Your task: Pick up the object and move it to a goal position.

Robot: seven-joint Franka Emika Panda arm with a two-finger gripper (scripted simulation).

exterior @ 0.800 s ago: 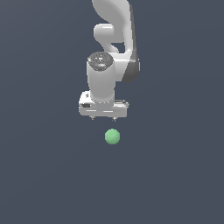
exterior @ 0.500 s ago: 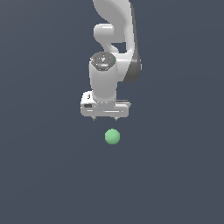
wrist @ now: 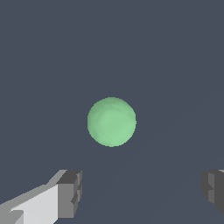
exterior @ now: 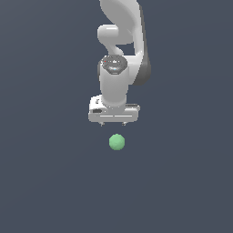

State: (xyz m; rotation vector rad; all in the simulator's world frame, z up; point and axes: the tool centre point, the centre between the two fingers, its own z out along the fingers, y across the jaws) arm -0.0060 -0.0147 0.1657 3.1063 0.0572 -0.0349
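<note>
Below the white arm (exterior: 119, 54), the tool (exterior: 113, 123) hangs with its fingers (wrist: 69, 194) spread wide apart, gripping nothing. A small light-green ball (exterior: 117, 142) lies on the dark grey surface (exterior: 45, 173) just under the tool, clear of both fingers and roughly centred between them.

Open floor all round ball (exterior: 117, 142); gripper (exterior: 113, 124) path unobstructed
</note>
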